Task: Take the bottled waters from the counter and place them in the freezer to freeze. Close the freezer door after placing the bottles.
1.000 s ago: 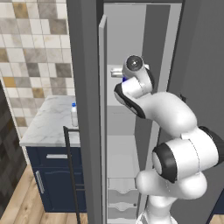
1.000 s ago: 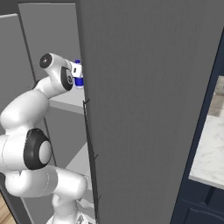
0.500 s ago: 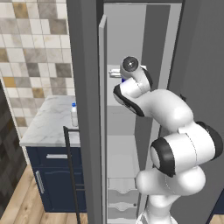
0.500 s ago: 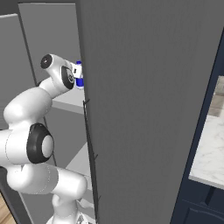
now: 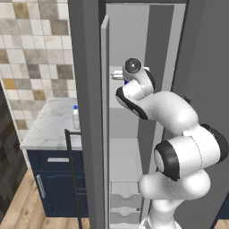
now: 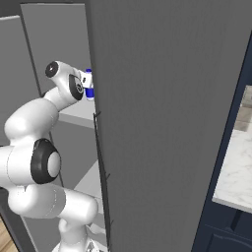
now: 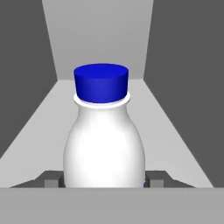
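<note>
Hand view has a white bottle (image 7: 104,144) with a blue cap (image 7: 101,83) upright between the two dark fingertips (image 7: 51,180) of the tool (image 7: 104,181), tips pressed against its sides low on the body, so the tool is closed around this bottle. Ahead of the tool: light grey shelf floor (image 7: 175,131), dark side walls, pale back wall of the freezer (image 7: 98,35). Whether the bottle base touches the shelf cannot be told, it is hidden at the bottom edge. Left base view: arm reaches up into the open freezer (image 5: 129,40), tool (image 5: 120,75) at the upper shelf level, mostly hidden behind the wrist. Freezer door (image 5: 87,112) swung open, left of the tool, with its thin black handle (image 5: 74,174) lower down. Second bottle (image 5: 76,117) stands upright on the marble table (image 5: 47,127), well apart from the tool, below and left of it, partly behind the door edge. White drawers (image 5: 121,201) sit far below the tool at the freezer bottom. Right base view: blue cap (image 6: 88,73) and a bit of the bottle peek out at the tool (image 6: 89,84), just beside the edge of the big dark panel (image 6: 167,123) right of the tool.
</note>
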Tool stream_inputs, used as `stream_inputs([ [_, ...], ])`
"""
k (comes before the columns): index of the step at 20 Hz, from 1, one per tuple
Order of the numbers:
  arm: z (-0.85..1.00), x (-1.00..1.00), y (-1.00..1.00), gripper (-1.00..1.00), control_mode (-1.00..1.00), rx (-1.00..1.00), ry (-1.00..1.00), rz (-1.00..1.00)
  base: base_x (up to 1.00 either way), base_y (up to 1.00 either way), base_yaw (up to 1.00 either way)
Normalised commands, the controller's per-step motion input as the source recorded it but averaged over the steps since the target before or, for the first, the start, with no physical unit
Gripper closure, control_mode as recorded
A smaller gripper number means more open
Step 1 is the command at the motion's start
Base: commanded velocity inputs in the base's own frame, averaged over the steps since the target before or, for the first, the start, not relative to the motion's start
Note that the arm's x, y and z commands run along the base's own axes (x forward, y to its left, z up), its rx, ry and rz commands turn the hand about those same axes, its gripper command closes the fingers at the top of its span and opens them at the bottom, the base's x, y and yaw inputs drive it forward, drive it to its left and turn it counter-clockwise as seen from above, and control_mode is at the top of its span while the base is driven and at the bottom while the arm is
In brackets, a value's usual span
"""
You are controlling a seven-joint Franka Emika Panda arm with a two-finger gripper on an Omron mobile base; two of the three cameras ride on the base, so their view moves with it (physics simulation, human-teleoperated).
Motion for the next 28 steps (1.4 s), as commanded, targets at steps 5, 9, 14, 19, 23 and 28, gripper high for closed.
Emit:
stream_inputs([
  [5, -0.11, 0.0, 0.0, 1.0, -1.0, 0.0, 0.0, 0.0, 0.0, 0.0, 0.0],
  [9, -0.09, 0.0, 0.0, -1.0, -1.0, 0.0, 0.0, 0.0, 0.0, 0.0, 0.0],
  [14, -0.03, 0.0, 0.0, -1.0, -1.0, 0.0, 0.0, 0.0, 0.0, 0.0, 0.0],
  [19, 0.0, 0.0, 0.0, -1.0, -1.0, 0.0, 0.0, 0.0, 0.0, 0.0, 0.0],
  [23, 0.0, -0.01, 0.0, -1.0, -1.0, 0.0, 0.0, 0.0, 0.0, 0.0, 0.0],
  [28, 0.03, -0.33, 0.0, -1.0, -1.0, 0.0, 0.0, 0.0, 0.0, 0.0, 0.0],
])
